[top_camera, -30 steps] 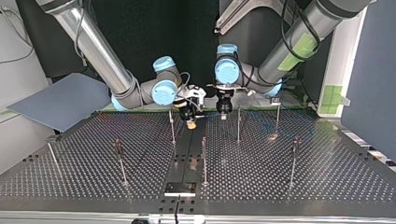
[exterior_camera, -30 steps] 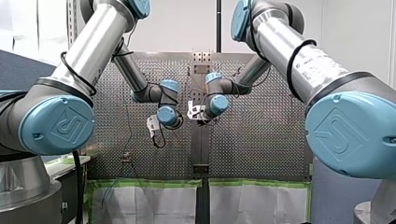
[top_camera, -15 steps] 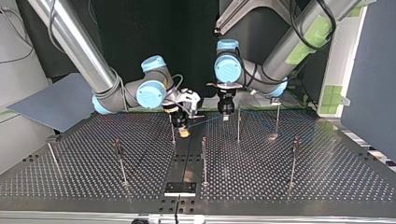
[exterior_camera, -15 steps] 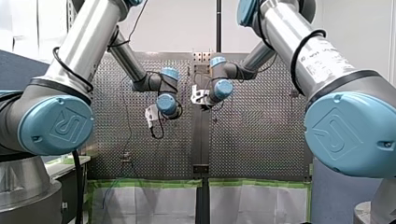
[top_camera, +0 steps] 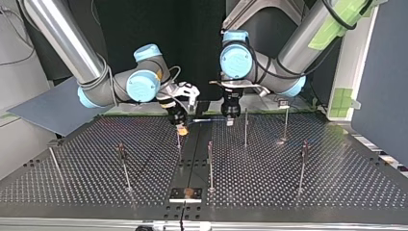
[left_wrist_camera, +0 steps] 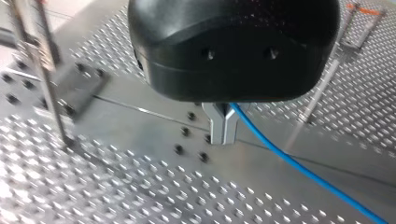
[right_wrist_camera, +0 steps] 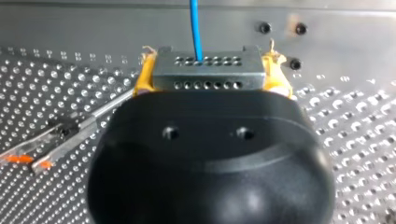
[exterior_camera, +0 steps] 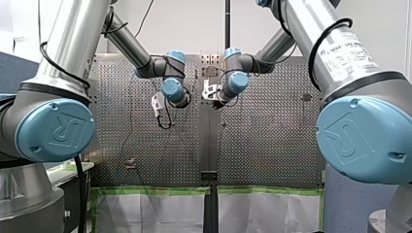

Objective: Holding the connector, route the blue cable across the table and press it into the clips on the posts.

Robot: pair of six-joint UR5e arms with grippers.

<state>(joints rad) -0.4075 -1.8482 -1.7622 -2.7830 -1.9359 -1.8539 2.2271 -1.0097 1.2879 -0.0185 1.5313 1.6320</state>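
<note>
From the front: my left arm (exterior_camera: 128,46) and my right arm (exterior_camera: 272,48) bent in over the bench (exterior_camera: 272,141), one on each side of its dark middle strip (exterior_camera: 209,145), ends near each other but apart. Cannot tell wide or narrow from here. From the top view: my right tool (top_camera: 182,129) right above the middle strip's far end, on the edge toward the view's left. My left tool (top_camera: 230,120) just past the strip's other edge. Blue cable (top_camera: 208,121) stretched in a line from one tool to the other, crossing above the strip. Thin posts (top_camera: 246,127) standing on both sides of the strip, two of them right at its edges. From the left wrist: metal fingers (left_wrist_camera: 218,128) squeezed narrow on the blue cable, above the smooth strip and its little screws. Cable going off from the fingers, low over the bench. From the right wrist: yellow pads (right_wrist_camera: 142,79) pinching a grey connector (right_wrist_camera: 205,72) from both sides, holding it tight. Blue cable coming out of one of the connector's small holes and going straight ahead over the strip. One post with an orange-marked clip (right_wrist_camera: 46,144) off to the side of the strip, not touching the tool.
</note>
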